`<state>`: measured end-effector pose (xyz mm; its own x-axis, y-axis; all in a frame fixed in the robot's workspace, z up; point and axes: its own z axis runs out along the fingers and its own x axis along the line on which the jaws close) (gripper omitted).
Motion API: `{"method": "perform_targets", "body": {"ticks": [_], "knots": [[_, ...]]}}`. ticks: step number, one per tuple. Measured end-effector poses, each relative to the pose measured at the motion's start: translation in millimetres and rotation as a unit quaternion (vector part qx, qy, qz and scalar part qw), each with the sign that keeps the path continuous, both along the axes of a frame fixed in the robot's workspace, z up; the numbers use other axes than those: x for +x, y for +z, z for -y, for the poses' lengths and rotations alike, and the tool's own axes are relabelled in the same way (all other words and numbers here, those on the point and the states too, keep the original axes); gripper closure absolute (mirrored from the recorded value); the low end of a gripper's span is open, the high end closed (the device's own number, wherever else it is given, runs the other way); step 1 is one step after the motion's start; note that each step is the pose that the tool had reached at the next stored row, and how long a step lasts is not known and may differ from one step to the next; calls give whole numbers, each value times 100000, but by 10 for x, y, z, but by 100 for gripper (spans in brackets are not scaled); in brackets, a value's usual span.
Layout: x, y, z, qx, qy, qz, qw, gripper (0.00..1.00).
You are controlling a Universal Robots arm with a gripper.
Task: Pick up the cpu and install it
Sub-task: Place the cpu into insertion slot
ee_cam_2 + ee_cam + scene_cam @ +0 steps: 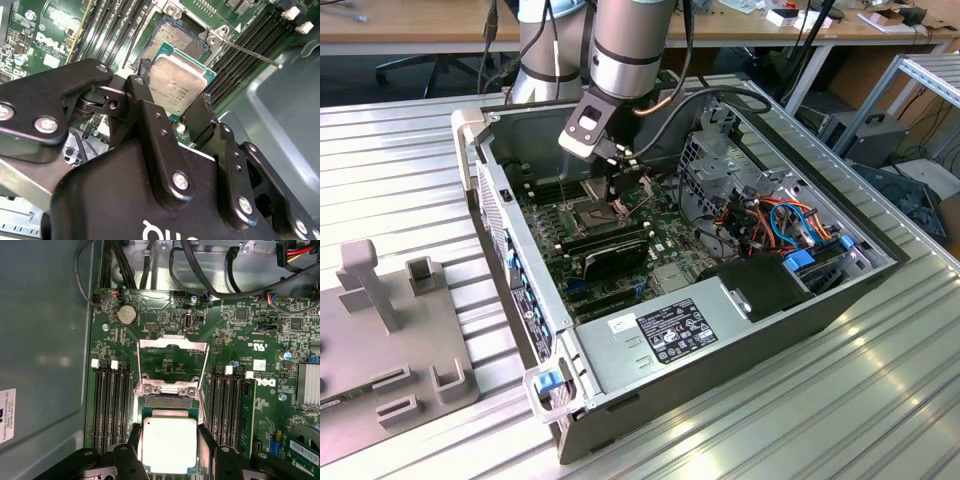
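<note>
Clearly the install step is in hand, and the pick is done. The black two-fingered hand pinches the small thin square cpu with a pale grey metal face by two opposite edges, as both wrist views show.

The cpu is inside the open grey metal computer case, which sits on the ribbed aluminium worktop. It is low over the green motherboard and overlaps one side of the dark square socket, so part of the contact field is uncovered. Cannot tell if it touches the socket.

The silver hinged retention frame is flipped open, away from the chip. In the exterior view the hand is at about 11 o'clock of the case interior, with the grey power supply box toward 5 o'clock from it.

Judged not seated. Seating calls for squaring the chip to the socket outline, keeping it flat, and no sideways scrape over the contacts.
</note>
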<state>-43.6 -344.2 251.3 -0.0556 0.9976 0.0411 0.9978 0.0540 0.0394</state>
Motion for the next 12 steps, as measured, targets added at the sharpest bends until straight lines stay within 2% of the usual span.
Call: {"method": "perform_targets", "body": {"ticks": [1, 6, 9, 12], "knots": [[0, -34, 0, 3, -46, -1, 100000, 47], [0, -75, 0, -2, -184, -2, 100000, 47], [0, -128, 0, -3, -264, -2, 100000, 47], [0, -236, 0, -7, -385, -2, 99999, 47]]}}
